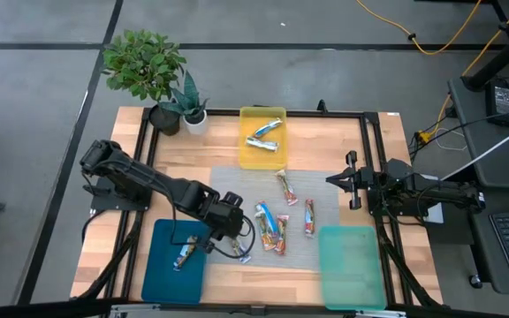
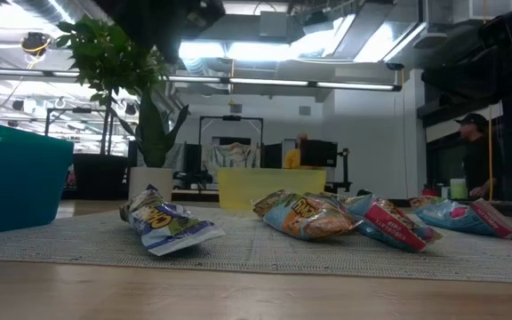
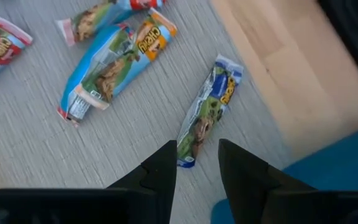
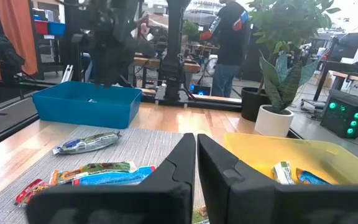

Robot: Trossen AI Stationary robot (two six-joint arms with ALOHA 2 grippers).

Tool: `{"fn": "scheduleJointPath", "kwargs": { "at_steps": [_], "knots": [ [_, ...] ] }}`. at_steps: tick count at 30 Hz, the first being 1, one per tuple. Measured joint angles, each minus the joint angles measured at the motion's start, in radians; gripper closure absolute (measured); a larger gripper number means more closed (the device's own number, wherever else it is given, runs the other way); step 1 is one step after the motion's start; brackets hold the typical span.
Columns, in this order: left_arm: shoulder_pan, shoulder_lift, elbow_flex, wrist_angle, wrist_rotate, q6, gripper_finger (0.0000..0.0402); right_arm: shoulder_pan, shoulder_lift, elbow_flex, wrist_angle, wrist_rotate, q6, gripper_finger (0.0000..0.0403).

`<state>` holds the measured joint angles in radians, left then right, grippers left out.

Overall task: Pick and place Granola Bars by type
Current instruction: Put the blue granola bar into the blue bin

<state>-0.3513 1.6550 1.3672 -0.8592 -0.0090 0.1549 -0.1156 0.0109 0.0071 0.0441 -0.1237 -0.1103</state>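
Several granola bars (image 1: 277, 225) lie loose on the grey mat (image 1: 237, 190). One blue-and-green bar (image 3: 207, 112) lies apart from them, at the mat's edge near the blue tray (image 1: 162, 278). My left gripper (image 3: 197, 163) hovers open well above this bar's near end without touching it; in the high view the left gripper (image 1: 233, 238) is between the blue tray and the loose bars. One bar (image 1: 184, 254) lies in the blue tray and two bars (image 1: 265, 137) lie in the yellow tray (image 1: 247, 157). My right gripper (image 4: 196, 155) waits shut at the table's right side.
A teal tray (image 1: 352, 265) stands at the near right with no bars in it. Two potted plants (image 1: 162, 79) stand at the far left corner. Black frame rails (image 1: 369, 150) run along the table's sides. People show in the room behind.
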Motion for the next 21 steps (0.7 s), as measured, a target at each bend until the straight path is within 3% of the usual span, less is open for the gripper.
{"fn": "scheduleJointPath", "kwargs": {
  "at_steps": [9, 21],
  "knots": [
    [0.0, 0.001, -0.103, 0.128, 0.001, 0.136, 0.0271, 0.0, 0.0, 0.0, 0.0, 0.0, 0.0, 0.0381],
    [-0.001, 0.141, -0.109, 0.206, 0.001, 0.2, 0.016, 0.0, 0.0, 0.0, 0.0, 0.0, 0.0, 0.0381]
  ]
}}
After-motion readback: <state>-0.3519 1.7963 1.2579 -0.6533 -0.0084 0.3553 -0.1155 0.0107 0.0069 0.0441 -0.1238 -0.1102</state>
